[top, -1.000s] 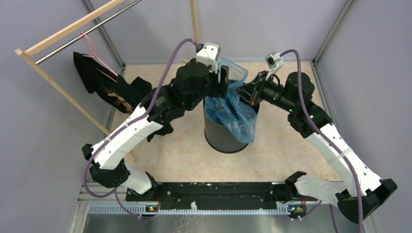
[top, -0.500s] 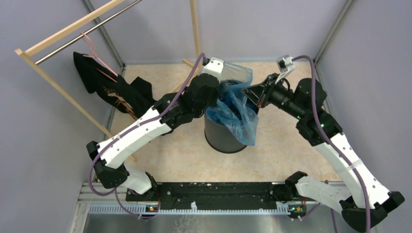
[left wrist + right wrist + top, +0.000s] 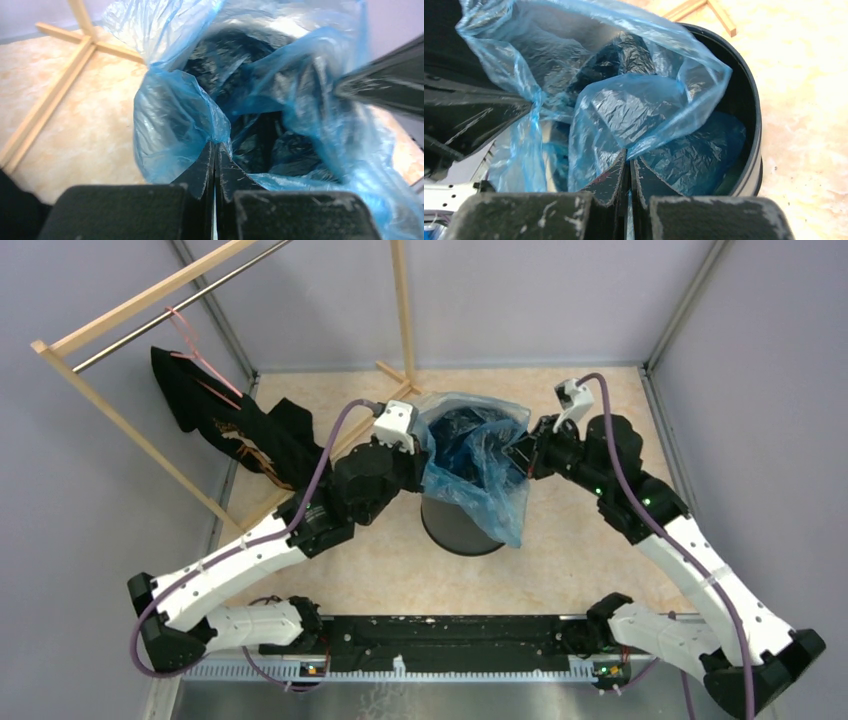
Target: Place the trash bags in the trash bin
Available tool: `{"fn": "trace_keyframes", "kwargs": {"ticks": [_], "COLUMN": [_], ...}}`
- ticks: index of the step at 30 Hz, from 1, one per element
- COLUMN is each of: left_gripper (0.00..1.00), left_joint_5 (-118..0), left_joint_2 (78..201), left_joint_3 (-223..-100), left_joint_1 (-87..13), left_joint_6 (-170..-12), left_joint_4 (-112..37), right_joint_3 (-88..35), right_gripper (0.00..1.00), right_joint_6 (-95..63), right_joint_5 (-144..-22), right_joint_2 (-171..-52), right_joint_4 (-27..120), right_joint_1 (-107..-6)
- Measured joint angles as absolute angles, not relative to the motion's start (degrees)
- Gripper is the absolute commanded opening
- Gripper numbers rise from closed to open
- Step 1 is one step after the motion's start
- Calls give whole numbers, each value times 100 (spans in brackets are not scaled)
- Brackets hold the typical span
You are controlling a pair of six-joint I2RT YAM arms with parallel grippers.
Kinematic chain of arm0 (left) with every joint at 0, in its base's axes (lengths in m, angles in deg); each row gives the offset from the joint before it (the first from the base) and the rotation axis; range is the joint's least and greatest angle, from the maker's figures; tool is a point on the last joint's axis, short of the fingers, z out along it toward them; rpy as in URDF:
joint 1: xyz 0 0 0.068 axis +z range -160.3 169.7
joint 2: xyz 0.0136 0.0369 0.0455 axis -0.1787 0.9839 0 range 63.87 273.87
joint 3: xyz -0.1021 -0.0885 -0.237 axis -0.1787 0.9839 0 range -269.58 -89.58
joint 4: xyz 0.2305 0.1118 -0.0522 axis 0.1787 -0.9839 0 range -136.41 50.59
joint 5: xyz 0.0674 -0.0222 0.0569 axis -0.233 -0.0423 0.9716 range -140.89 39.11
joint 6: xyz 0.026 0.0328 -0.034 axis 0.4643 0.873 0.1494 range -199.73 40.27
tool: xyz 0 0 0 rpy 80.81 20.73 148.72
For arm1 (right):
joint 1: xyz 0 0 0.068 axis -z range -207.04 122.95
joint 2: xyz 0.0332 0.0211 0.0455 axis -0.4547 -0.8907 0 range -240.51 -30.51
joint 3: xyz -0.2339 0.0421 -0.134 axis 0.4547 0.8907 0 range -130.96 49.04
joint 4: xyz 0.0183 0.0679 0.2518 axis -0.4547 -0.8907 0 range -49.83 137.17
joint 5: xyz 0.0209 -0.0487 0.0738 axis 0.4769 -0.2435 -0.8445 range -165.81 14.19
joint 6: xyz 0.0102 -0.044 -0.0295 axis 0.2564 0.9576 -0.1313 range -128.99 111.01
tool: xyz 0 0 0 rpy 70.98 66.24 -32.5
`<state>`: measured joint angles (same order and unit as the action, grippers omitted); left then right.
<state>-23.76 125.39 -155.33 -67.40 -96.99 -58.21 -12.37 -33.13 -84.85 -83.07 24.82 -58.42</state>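
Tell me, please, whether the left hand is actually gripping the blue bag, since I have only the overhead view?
Observer: Yes; its wrist camera shows the left hand shut on a fold of the blue bag.
Operator: And the right hand?
Observer: It is shut on another fold, seen from its own wrist.
Operator: Is any film inside the bin?
Observer: Yes, the right wrist view shows blue film lying below the rim.

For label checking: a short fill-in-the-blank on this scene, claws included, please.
The left claw is ____ on the rim of the trash bag.
The right claw pinches the same ____ film.
The trash bin stands ____.
The black garment lies on the ____ arm's side of the bin.
Missing words: shut; blue; upright; left.
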Motion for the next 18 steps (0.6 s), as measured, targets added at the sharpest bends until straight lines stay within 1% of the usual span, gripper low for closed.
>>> {"fn": "trace_keyframes", "kwargs": {"ticks": [5,9,12,18], "left_gripper": [0,0,0,0], "left_joint_5": [-2937,-3296,-3501,-3873], "left_joint_2": [13087,13894,14475,15142], "left_joint_3": [-15636,-16346,-16827,-16757], "left_joint_1": [-6735,-6735,-6722,-6630], "left_joint_6": [-9812,-9930,-10094,-10396], "left_joint_4": [-5340,-5426,-5417,-5312], "right_joint_3": [-1340,-1489,-1502,-1604], "right_gripper": [0,0,0,0], "right_joint_6": [-3363,-3354,-3372,-3455], "right_joint_5": [-8485,-8520,-8587,-8624], "right_joint_2": [-9096,-9640,-9688,-9559], "right_joint_4": [2517,2476,2382,2170], "right_joint_1": [-5842,-5842,-5842,-5752]}}
